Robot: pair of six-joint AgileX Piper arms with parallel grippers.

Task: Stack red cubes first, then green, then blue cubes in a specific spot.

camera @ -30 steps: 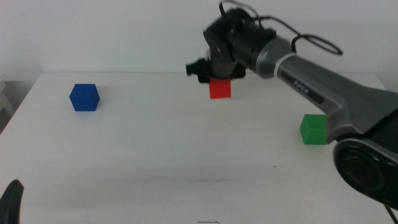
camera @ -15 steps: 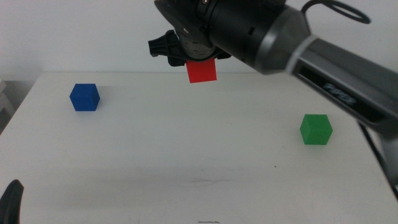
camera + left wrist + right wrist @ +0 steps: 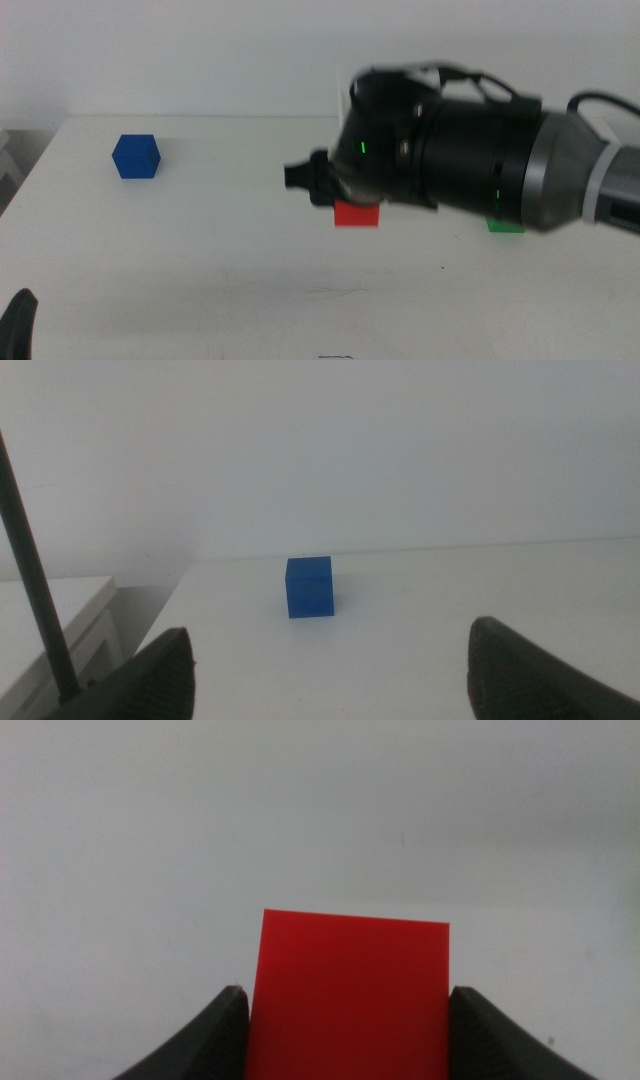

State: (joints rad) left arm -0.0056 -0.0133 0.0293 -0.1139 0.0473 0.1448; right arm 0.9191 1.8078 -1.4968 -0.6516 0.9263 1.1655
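red cube [image 3: 357, 215]: plain bright red
blue cube [image 3: 135, 157]: plain deep blue
green cube [image 3: 505, 227]: bright green
table [image 3: 200, 270]: plain white

Your right arm [image 3: 470, 160] covers most of the green cube [image 3: 505, 226]; only its lower edge shows beneath it. The red cube [image 3: 357, 214] is half hidden under the right hand [image 3: 335, 195], and its lower part is cut off in the right wrist view. The left hand [image 3: 18, 322] shows only a dark tip at the bottom edge.
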